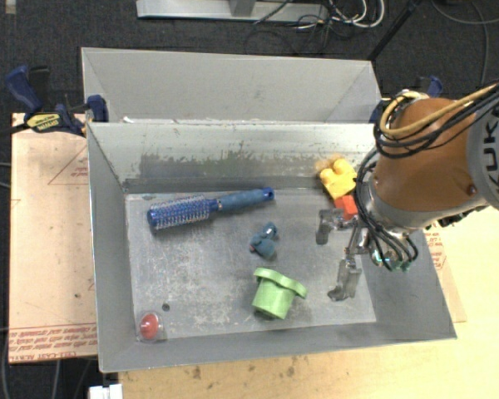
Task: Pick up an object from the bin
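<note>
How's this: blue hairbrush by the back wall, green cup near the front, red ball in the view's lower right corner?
Wrong corner: the camera view shows the red ball in the lower left. Blue hairbrush by the back wall, green cup near the front: both right.

Dark carpet (pixel 50 23), loose cables (pixel 349 2), metal base (pixel 224 7)

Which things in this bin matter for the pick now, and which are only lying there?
In play: gripper, open and empty; grey bin; green cup-like piece and yellow-orange toy, both nearest to it.
Lying apart: blue hairbrush; small blue piece; red ball.
</note>
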